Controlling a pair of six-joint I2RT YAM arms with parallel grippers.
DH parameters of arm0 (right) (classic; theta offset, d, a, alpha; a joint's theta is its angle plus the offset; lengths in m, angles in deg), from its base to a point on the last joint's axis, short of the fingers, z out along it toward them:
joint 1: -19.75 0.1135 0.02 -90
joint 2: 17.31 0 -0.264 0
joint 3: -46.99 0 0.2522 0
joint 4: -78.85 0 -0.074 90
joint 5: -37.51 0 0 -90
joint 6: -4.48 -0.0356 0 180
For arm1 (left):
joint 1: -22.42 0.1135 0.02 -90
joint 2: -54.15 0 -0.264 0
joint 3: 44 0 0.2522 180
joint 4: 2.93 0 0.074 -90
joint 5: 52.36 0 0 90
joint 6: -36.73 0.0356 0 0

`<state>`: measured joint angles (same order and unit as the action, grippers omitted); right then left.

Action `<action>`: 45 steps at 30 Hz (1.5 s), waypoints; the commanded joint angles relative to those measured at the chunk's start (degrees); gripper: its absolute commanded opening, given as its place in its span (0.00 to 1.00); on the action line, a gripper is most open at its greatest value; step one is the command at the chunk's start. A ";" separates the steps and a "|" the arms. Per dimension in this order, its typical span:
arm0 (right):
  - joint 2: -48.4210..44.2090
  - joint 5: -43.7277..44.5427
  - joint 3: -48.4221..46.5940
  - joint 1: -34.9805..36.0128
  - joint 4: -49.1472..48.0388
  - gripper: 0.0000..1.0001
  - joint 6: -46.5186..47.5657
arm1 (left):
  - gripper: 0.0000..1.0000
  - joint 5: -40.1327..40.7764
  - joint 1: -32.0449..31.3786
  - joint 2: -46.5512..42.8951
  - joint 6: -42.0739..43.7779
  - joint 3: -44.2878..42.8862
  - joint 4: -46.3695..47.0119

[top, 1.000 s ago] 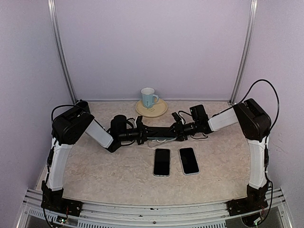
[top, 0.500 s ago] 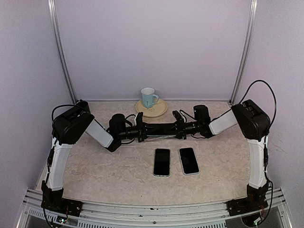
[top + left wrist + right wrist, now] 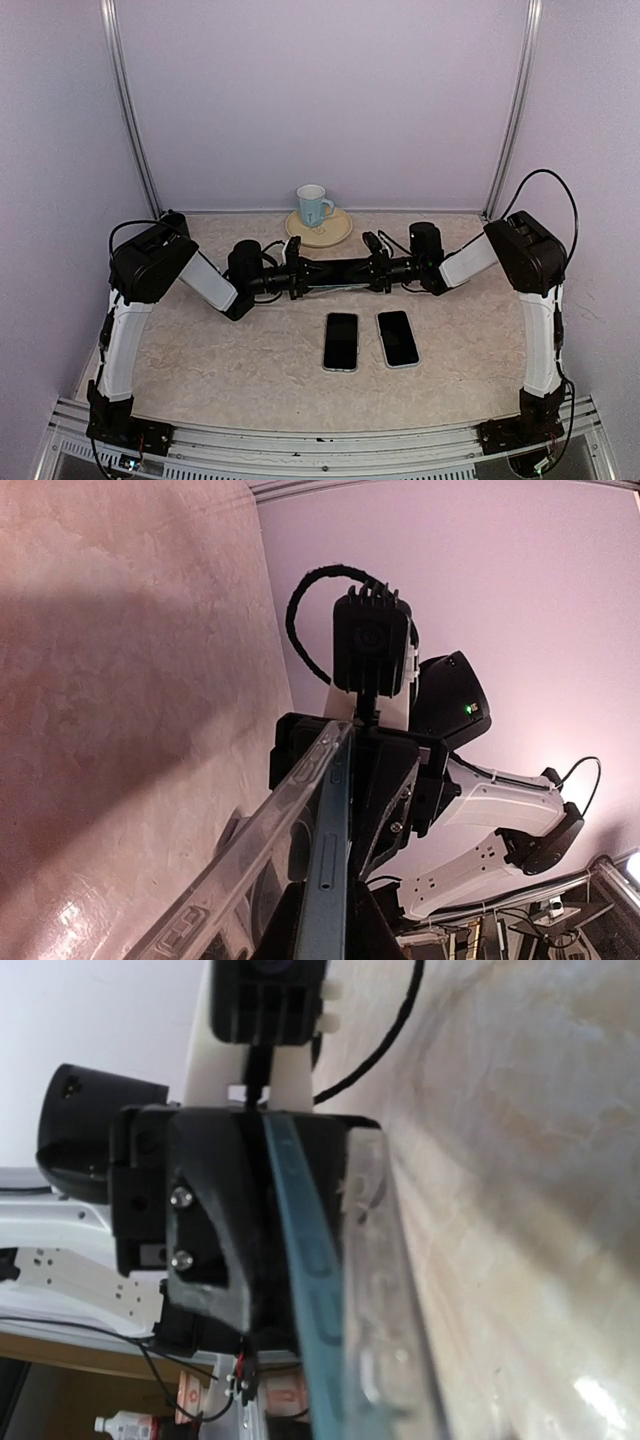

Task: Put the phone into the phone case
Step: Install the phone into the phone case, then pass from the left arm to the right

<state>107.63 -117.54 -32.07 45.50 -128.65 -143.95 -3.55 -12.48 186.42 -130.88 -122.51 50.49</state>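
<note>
The phone (image 3: 335, 270) hangs above the counter (image 3: 230, 350), just on the arms' side of the mug (image 3: 312, 205). It is held at both ends, so neither arm is nearer. Its long axis runs level from claw to claw, crossways in front of the mug.

The clear case (image 3: 260, 840) lies along the phone's counter-facing side. In the left wrist view the two meet at the right claw's end and splay apart toward the left one. I judge that open end is what the next squeeze has to shut. Whether any edge has already snapped home is hard to say from these close, skewed views.

The left claw (image 3: 295, 271) is clenched on its end of the phone. The right claw (image 3: 378, 270) looks clamped over phone and case together.

Farther from the mug, toward the arm bases, a spare phone (image 3: 341, 341) and a second spare (image 3: 397, 338) lie flat.

A second ago the held pair sat lower and slightly slanted. It is now level and higher, and the right wrist has turned a little.
</note>
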 commanded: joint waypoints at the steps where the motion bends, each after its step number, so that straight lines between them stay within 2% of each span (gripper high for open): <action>1: 0.69 -3.36 1.14 1.41 -5.97 0.07 0.78 | 0.15 -0.02 0.34 -1.67 -0.73 1.13 -1.92; 8: 0.37 -3.38 2.59 0.81 -7.90 0.05 -0.15 | 0.23 0.59 1.18 -4.62 1.45 2.65 -5.21; 15: -0.05 -3.24 3.43 0.09 -9.37 0.03 -0.97 | 0.29 3.18 1.67 -9.45 8.51 3.01 -16.95; 29: -0.99 -3.42 4.93 -1.06 -10.22 0.01 -1.12 | 0.32 10.03 2.63 -18.78 18.19 3.60 -36.97; 34: -1.45 -3.54 5.08 -1.24 -9.79 0.00 -0.69 | 0.33 10.47 3.11 -21.13 19.02 4.53 -38.27; 39: -2.55 -3.51 5.14 -1.49 -6.92 0.00 1.62 | 0.37 10.97 3.81 -22.80 20.39 5.02 -39.44; 45: -5.29 -2.09 4.75 -1.76 1.24 0.00 7.87 | 0.43 13.33 4.13 -25.39 23.84 4.88 -43.34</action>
<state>107.07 -119.58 -26.98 44.52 -131.57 -141.75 7.49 -8.76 164.24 -110.73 -117.90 10.40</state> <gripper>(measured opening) 0.104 0.409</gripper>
